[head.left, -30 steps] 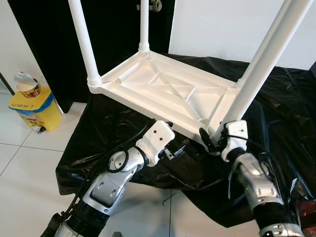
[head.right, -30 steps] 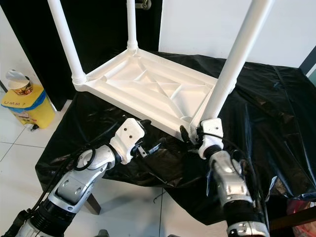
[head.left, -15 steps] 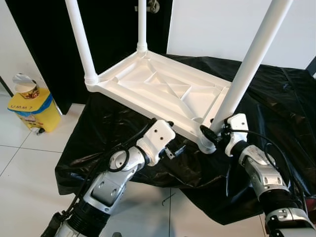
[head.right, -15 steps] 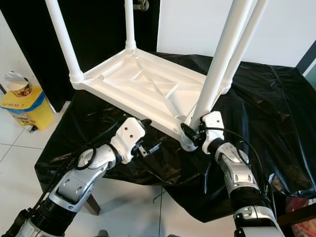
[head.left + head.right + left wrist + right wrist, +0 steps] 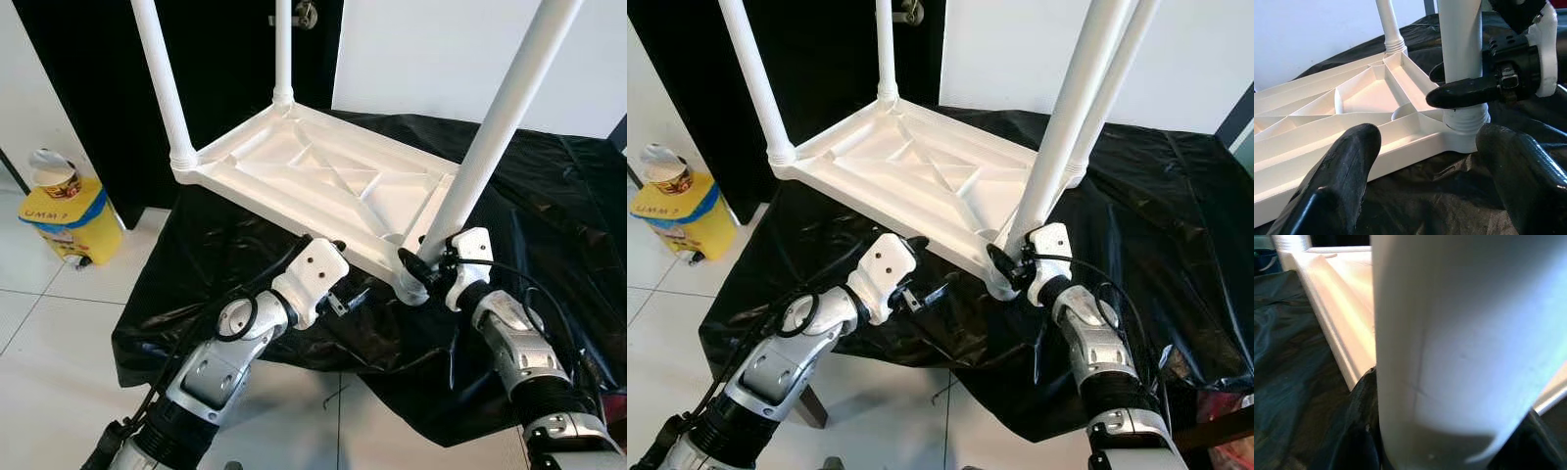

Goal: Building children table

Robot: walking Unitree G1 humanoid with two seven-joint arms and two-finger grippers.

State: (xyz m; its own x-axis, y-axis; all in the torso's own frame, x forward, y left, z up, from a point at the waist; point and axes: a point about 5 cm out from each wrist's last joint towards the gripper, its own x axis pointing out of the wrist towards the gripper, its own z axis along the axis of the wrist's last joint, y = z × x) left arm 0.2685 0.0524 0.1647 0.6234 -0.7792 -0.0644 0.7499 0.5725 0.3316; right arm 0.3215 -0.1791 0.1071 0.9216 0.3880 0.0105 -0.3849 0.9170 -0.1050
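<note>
The upturned white tabletop [image 5: 323, 191] lies on black sheeting [image 5: 216, 255], with 4 legs standing in its corners. The near-right leg [image 5: 490, 137] is clasped at its base by the right gripper [image 5: 1459, 85]. The left gripper [image 5: 345, 297], fingers spread and empty, is held beside the near edge. The leg should be kept plumb and twisted steadily while the tabletop is braced.

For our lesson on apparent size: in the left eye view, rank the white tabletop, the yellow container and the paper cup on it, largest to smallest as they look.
1. White tabletop, lying upside down on the black sheet, by far the largest.
2. Yellow container on the floor.
3. Paper cup on top of it, smallest.

The container and cup sit off to the side, so true sizes may differ somewhat.
</note>
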